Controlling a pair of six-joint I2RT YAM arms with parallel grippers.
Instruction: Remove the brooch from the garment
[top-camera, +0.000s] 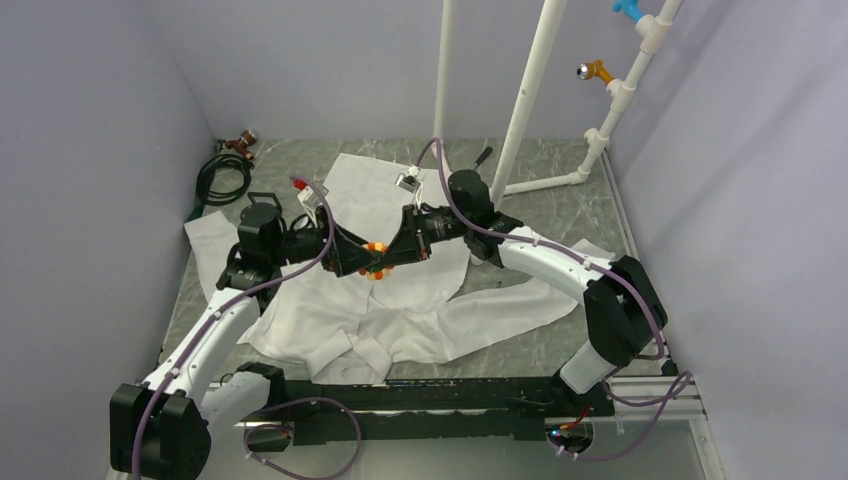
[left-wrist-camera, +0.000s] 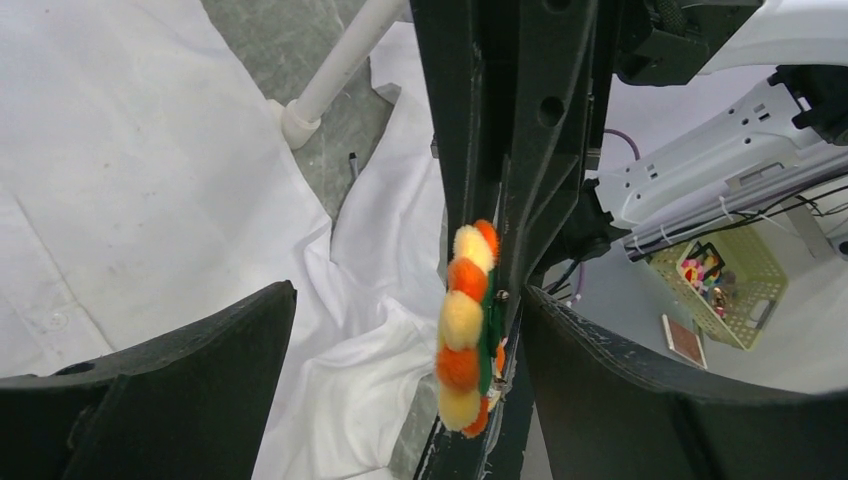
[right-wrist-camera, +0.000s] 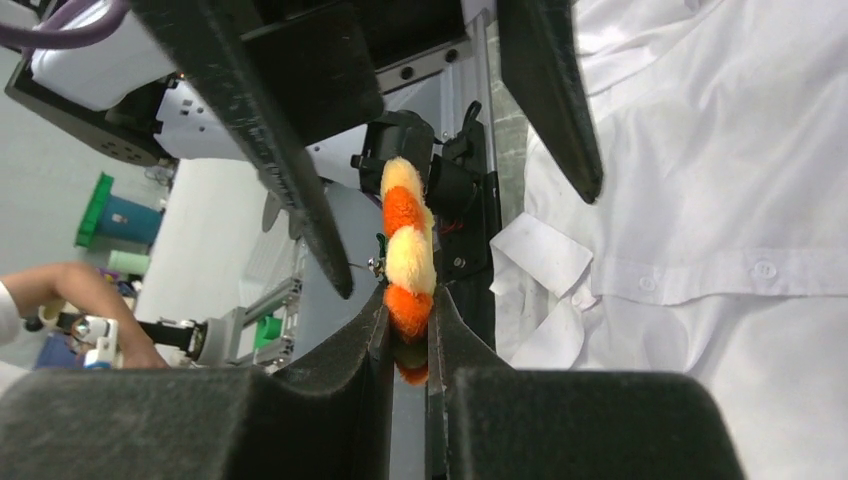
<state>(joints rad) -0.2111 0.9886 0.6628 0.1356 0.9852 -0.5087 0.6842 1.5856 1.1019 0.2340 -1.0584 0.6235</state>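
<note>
Inside spread left pincer (left-wrist-camera: 410, 300): brooch (left-wrist-camera: 462, 330), clamped edge-on by right pincer (right-wrist-camera: 408, 305), above garment (left-wrist-camera: 130, 180).

Left wrist view: brooch (left-wrist-camera: 462, 330) seen edge-on, so its face and centre are out of sight. The fingers of the left gripper (left-wrist-camera: 408, 295) are cut off by the bottom edge.

Right wrist view: the brooch's lower petals are buried between the pads of the right gripper (right-wrist-camera: 408, 300), whose finger bases run off the bottom. The garment (right-wrist-camera: 720, 200) is cut by the right and top edges. A forearm (right-wrist-camera: 60, 280) at far left is blurred and cropped.

Top view: the brooch is mostly hidden where the two grippers meet — only orange specks show, too small to read its shape. The garment's middle is covered there too.
</note>
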